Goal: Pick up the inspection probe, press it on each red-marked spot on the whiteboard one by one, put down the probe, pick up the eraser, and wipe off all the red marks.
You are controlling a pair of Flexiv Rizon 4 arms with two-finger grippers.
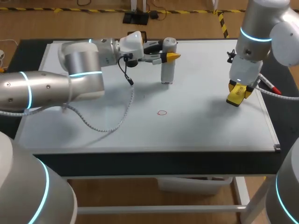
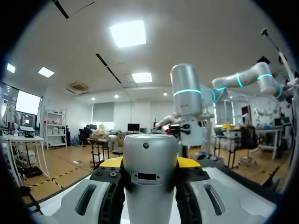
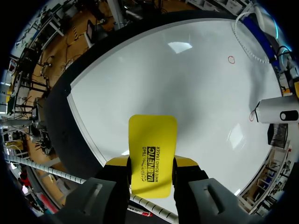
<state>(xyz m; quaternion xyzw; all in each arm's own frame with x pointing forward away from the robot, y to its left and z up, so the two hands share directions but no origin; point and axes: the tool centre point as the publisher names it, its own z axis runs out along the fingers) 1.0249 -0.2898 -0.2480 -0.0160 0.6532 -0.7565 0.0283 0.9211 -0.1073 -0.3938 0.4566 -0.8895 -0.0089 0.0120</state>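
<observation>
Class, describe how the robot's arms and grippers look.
The left arm and right arm are rounded silver-grey, with glowing cyan rings. The left gripper and right gripper have yellow tips. A black cable and a coiled grey cable trail from the left wrist.

Probe (image 1: pixel 168 65) upright at the whiteboard's (image 1: pixel 210 133) far middle, mark (image 1: pixel 162 112) before it, eraser (image 1: pixel 235 95) over the right side

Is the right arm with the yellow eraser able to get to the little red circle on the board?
Probably yes. The board between the eraser and the red circle is bare, and the left arm with its probe stands farther back, out of the way.
</observation>
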